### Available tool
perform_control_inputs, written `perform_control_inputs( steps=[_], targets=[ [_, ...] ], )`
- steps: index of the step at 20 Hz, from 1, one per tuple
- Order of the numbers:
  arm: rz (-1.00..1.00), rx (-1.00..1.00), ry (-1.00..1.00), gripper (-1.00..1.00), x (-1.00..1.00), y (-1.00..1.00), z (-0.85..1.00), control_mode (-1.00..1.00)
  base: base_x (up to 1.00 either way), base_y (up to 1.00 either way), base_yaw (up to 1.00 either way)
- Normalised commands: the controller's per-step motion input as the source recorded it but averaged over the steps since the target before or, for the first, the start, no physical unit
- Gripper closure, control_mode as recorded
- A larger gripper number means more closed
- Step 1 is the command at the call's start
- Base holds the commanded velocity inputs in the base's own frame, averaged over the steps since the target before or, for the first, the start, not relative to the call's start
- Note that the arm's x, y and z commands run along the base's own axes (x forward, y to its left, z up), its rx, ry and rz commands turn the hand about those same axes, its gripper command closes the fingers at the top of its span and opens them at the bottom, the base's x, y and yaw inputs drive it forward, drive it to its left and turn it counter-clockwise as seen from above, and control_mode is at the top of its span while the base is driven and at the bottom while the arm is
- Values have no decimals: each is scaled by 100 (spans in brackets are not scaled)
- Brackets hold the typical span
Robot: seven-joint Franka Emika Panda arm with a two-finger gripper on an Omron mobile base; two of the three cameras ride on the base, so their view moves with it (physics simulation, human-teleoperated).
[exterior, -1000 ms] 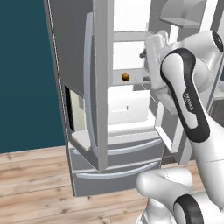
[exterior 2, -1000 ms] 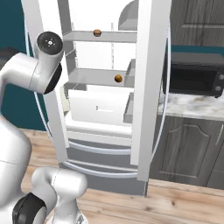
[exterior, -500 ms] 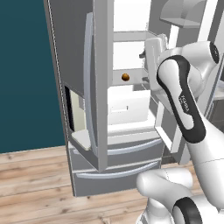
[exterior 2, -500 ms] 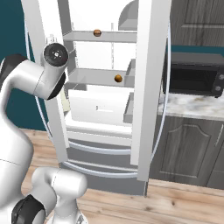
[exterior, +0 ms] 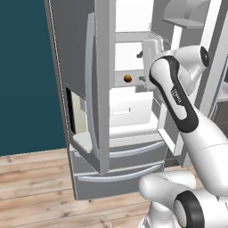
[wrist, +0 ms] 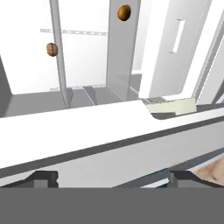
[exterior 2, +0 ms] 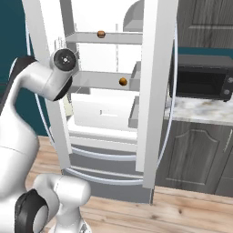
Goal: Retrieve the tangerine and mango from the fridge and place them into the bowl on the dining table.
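We see the silver-grey fridge (exterior: pixel 89 111) standing with its doors open on a white shelved interior. A small round dark-orange tangerine (exterior 2: pixel 123 81) rests on a middle shelf, and a browner round fruit (exterior 2: pixel 101 34) sits on the shelf above.

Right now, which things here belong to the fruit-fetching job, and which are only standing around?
For the job:
- fridge, doors open
- dark-orange tangerine on the middle shelf
- brownish round fruit on the upper shelf, maybe the mango
- fingers, open

Standing around:
- toaster oven
- marble counter

Small dark lettering runs along the white arm (exterior: pixel 177 95) in front of the fridge (exterior: pixel 95 67), too blurred to read.
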Motion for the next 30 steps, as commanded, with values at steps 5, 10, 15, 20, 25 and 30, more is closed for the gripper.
perform_control_inputs(
  steps=[5,10,15,20,25,30],
  targets=[
    [2,2,0,-100,47,0,-1,-100,0,0,0],
    [9,2,2,-100,64,0,-12,-100,0,0,0],
    [11,1,4,-100,73,3,-18,-100,0,0,0],
    [9,0,3,-100,69,35,-14,-100,0,0,0],
    [3,0,0,-100,50,63,-9,-100,0,0,0],
    [3,0,0,-100,17,78,-8,-100,0,0,0]
  ],
)
